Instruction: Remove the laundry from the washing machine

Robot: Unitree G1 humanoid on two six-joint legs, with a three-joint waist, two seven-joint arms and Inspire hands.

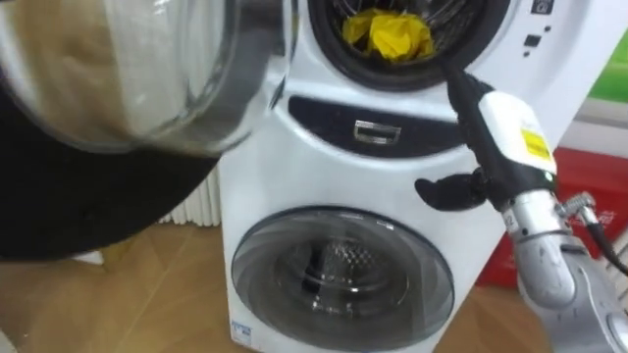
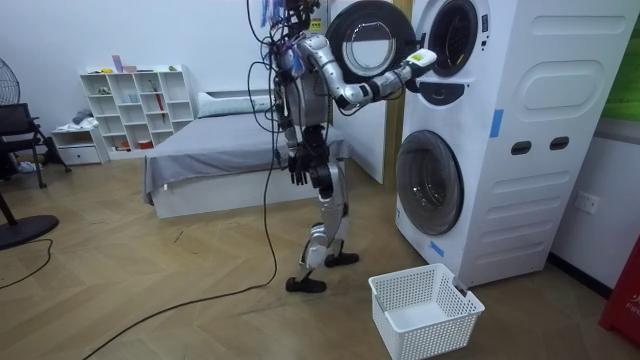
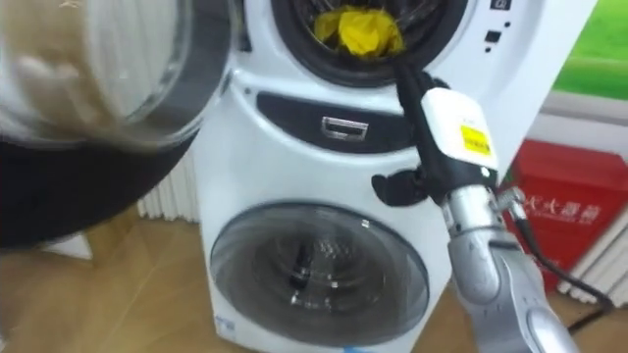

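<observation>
Yellow cloth (image 1: pixel 388 34) is spotted in the top drum (image 1: pixel 471 20), up-left of the right robot hand (image 1: pixel 500 137); fingers seemingly straight, nothing held.

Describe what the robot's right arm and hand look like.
The right hand is black, with slim black fingers and a white back panel bearing a yellow label. Below it, the wrist and forearm are rounded silver-grey metal. A thin black cable loops beside the wrist.

surface: wood floor (image 2: pixel 150 290) | on it: white basket (image 2: pixel 425 310), washing machine (image 2: pixel 520 150)
</observation>
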